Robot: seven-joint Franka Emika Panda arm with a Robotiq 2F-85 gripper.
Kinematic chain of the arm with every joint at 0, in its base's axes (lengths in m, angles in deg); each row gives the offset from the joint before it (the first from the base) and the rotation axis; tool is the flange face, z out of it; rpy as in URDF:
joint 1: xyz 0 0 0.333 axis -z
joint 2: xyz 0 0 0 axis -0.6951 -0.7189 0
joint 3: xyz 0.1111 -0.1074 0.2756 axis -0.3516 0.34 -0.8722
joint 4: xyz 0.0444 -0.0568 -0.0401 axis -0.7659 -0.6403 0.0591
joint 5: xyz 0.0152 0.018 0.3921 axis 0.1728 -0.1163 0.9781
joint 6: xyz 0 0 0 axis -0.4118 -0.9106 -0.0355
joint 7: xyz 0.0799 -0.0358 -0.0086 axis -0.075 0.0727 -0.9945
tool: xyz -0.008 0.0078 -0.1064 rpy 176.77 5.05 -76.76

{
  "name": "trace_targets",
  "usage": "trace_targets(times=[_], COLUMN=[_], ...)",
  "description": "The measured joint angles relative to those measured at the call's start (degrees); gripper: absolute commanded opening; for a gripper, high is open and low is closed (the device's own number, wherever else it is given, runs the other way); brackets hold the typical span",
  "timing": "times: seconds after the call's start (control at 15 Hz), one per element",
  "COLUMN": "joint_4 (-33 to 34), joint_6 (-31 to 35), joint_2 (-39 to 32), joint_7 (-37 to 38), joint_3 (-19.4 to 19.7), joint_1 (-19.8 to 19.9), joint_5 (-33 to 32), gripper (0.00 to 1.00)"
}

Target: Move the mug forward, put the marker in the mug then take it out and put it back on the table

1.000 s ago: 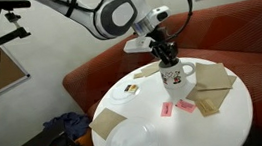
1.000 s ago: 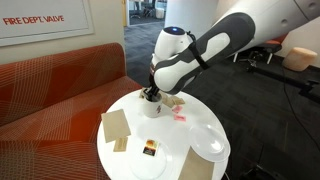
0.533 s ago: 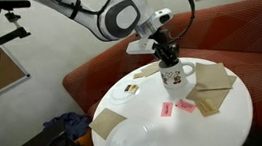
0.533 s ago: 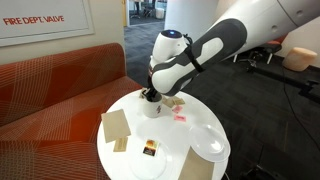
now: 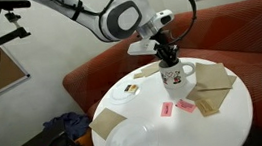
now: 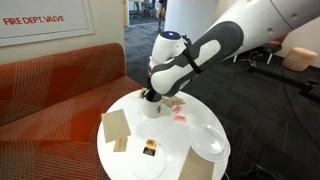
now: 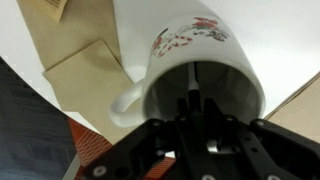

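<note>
Mug [image 5: 177, 77] stands on the table [image 5: 232, 113], gripper [image 7: 197, 106] dipped into its mouth.
Jaws look nearly together; they pinch the marker in the dark interior. A weak pinch could drop it, or snag the rim.

Napkins [image 5: 212, 76] and packets [image 5: 166, 109] ring the mug [image 5: 178, 77] on the table [image 5: 233, 121].

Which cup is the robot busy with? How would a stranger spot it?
Look at the round white table in front of the orange sofa. Toward its sofa side stands the mug. It alone stands tall: white, handled, with a red and dark print, among flat brown napkins.
</note>
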Motion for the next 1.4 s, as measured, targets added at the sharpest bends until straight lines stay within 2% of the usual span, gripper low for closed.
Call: trace_targets(times=[0.4, 0.73, 1.4], joint_4=[-0.2, -2.8, -14.7], joint_6=[0.5, 4.2, 9.9], joint_2=[0.1, 2.1, 15.3], joint_7=[0.0, 0.0, 0.3], joint_3=[0.0, 0.0, 1.6], joint_1=[-0.2, -0.7, -3.1], joint_5=[-0.2, -0.5, -2.3], gripper=[0.05, 0.05, 0.05])
